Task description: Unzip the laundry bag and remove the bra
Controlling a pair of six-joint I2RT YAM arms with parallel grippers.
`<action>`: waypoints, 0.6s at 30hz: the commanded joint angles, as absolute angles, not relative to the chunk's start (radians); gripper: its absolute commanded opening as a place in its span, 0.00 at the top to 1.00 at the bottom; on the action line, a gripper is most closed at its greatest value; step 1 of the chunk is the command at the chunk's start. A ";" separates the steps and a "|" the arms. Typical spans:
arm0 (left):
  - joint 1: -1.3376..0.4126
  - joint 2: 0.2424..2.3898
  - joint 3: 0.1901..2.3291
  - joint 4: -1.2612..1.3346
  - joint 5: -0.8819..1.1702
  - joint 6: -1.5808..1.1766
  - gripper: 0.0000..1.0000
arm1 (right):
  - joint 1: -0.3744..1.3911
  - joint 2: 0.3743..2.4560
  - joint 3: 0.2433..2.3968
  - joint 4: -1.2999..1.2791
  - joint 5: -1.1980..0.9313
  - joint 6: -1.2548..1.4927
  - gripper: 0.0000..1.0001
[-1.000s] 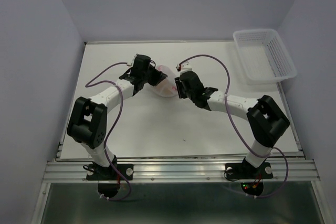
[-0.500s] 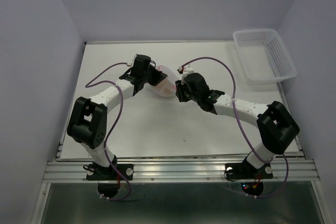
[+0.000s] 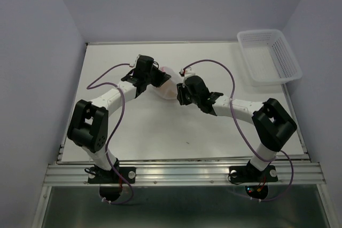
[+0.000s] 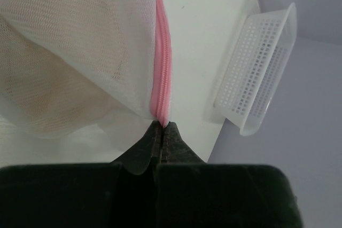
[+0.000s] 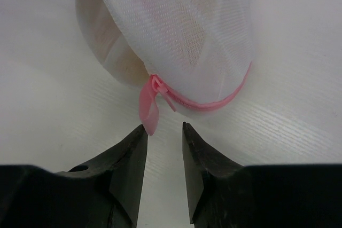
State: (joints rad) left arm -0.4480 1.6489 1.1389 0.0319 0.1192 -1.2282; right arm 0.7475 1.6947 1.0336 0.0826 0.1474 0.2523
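Pinching laundry bag [image 4: 107, 25] rim, bra [image 4: 37, 92] perhaps tan blur inside

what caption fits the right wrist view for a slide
Open right claw poised at the pink zipper pull of the mesh laundry bag, tan bra inside.

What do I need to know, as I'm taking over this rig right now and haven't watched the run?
Left gripper: shut on the laundry bag at its pink zipper rim.
Right gripper: open, fingertips at the zipper pull, not closed on it.
Bra: inside the zipped bag.
Done: bag held.
Left: grip the pull, unzip, take the bra out.
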 commanded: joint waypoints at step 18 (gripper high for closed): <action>-0.454 1.637 1.175 0.048 0.140 -1.212 1.00 | 0.755 1.723 1.114 0.236 0.253 0.256 0.67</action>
